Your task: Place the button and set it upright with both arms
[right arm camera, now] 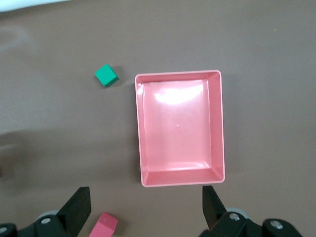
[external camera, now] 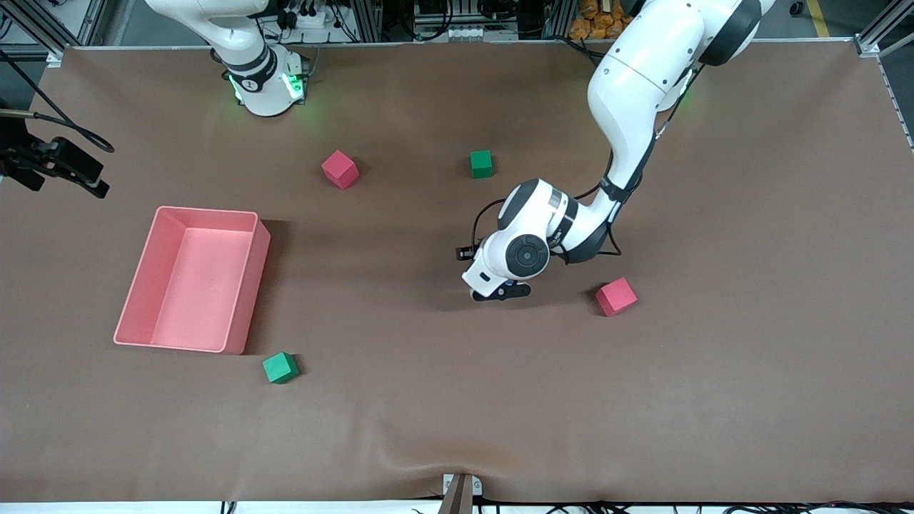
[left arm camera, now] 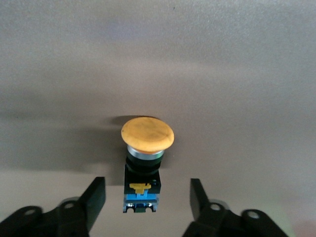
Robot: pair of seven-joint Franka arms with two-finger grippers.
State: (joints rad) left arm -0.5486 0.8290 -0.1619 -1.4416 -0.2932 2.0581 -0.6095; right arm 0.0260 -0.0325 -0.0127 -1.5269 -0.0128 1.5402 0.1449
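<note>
The button, with its round orange cap (left arm camera: 148, 133) on a black-and-blue body (left arm camera: 142, 190), rests on the brown table and looks to stand on its base with the cap up. My left gripper (left arm camera: 147, 186) is open, with one finger on each side of the body and a gap on both sides. In the front view the left gripper (external camera: 501, 291) is low over the middle of the table and hides the button. My right gripper (right arm camera: 145, 197) is open and empty, high over the table beside the pink bin. It is at the left edge of the front view.
A pink bin (external camera: 207, 212) stands toward the right arm's end, also in the right wrist view (right arm camera: 178, 74). Green cubes (external camera: 280, 368) (external camera: 481, 163) and red cubes (external camera: 340, 168) (external camera: 615, 296) lie scattered. One red cube is close beside the left gripper.
</note>
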